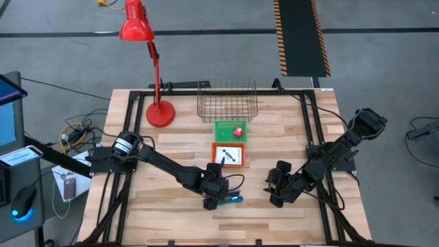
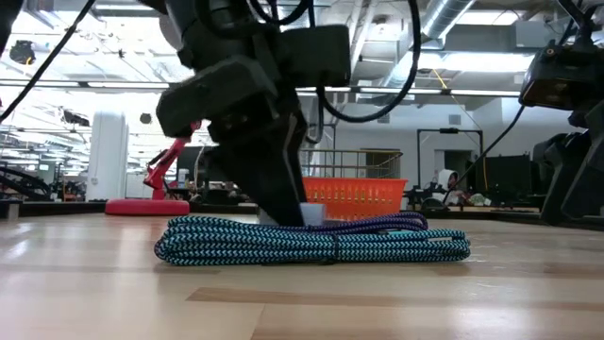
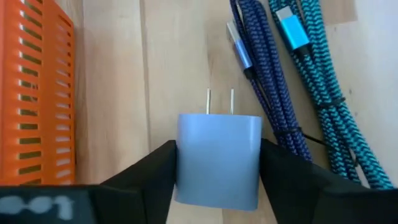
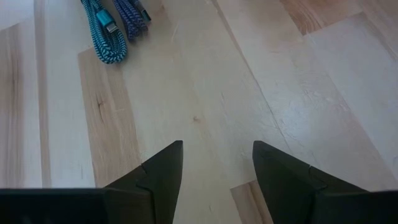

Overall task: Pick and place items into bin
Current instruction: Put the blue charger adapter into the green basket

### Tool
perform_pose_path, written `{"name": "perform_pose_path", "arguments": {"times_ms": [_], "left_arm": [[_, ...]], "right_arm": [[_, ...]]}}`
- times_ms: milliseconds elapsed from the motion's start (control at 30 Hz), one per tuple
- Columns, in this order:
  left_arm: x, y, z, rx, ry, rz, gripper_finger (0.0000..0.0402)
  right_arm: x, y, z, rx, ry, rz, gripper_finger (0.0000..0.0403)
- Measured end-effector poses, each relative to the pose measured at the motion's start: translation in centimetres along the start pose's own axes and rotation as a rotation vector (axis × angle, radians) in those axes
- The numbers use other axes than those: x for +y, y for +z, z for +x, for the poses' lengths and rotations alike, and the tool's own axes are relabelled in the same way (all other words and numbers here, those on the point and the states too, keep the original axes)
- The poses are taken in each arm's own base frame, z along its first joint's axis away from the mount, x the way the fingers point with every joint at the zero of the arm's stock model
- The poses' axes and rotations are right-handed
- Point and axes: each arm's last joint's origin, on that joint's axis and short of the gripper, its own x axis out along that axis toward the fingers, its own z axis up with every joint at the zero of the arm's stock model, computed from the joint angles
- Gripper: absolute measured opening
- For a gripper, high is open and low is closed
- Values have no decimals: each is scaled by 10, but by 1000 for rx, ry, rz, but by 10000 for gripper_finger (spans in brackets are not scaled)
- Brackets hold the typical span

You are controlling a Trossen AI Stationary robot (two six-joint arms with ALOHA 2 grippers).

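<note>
A light blue wall charger (image 3: 219,158) with two metal prongs (image 3: 219,101) lies on the wooden table beside a bundle of teal and dark blue braided cables (image 2: 311,241). My left gripper (image 3: 217,144) is at the table's near middle (image 1: 216,197), closed around the charger. An orange tray (image 1: 230,155) holds a white card with a black mark. A green tray (image 1: 230,130) holds a small red block (image 1: 238,132). The wire basket (image 1: 227,99) stands at the far middle. My right gripper (image 1: 276,195) hangs open over bare wood, right of the cables. My left gripper pinches the charger's two opposite side faces (image 3: 181,155) between its two fingers (image 3: 155,168). The fingers slant down from above, coming from the table's left. The prongs point away from the gripper. The charger sits level; whether it is off the table I cannot tell.
A red desk lamp (image 1: 159,113) stands at the far left of the table. The orange tray's slotted wall (image 3: 37,93) is close beside my left gripper. Bare wood lies under my right gripper (image 4: 217,155), with the cable ends (image 4: 115,28) farther off.
</note>
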Motion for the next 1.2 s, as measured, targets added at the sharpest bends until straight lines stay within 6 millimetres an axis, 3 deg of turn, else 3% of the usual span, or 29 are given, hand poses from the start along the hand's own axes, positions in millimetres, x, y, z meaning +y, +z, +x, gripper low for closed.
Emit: {"name": "perform_pose_path", "arguments": {"times_ms": [100,333,600,867,1200], "left_arm": [[-1,6,-5,2,-1,9,175],[-5,16,-17,-2,14,41,179],[3,35,-52,71,244,151,178],[45,65,-93,108,480,197,185],[132,92,-120,129,584,171,186]], "right_arm": [[0,0,0,0,0,-1,187],[0,0,0,0,0,-8,187],[0,0,0,-2,-1,-8,187],[0,0,0,-3,-2,-8,187],[0,0,0,-3,-3,-10,187]]}}
